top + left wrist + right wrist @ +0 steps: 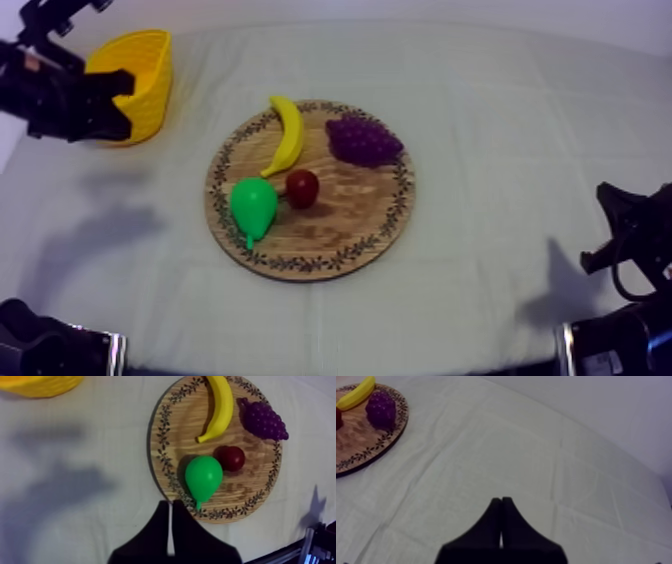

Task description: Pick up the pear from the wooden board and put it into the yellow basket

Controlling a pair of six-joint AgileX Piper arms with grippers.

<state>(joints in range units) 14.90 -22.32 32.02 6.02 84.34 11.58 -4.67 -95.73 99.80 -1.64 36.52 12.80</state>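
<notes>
1 green pear (253, 205) lies on the near-left part of the round wooden board (350, 225), touching or all but touching the small red fruit (302, 187) on its right. Its long axis runs far to near. The fat end faces the far side, and the thin stem end points at the board's near rim, tilted a little left. The banana (287, 135) lies just beyond it, and the bunch of grapes (365, 140) sits on the board's far-right part. The yellow basket (150, 60) stands at the far left of the worktop (500, 100), well apart from the board, with bare cloth between them.

The left gripper (171, 505) has its 2 fingers pressed together in a narrow wedge, holding nothing. From the left wrist view it looks down on the board, and the pear's stem end points back towards the tips. In the top view the left arm (70, 100) is beside the basket, so it probably hangs high over the cloth. The right gripper (501, 501) is likewise closed and empty, over bare cloth to the right of the board.

With pear and basket both on the left, the left arm looks the nearer. The pick seems not yet begun. The fingers would need to spread and come down across the fat body, 1 finger left of it and 1 right.
</notes>
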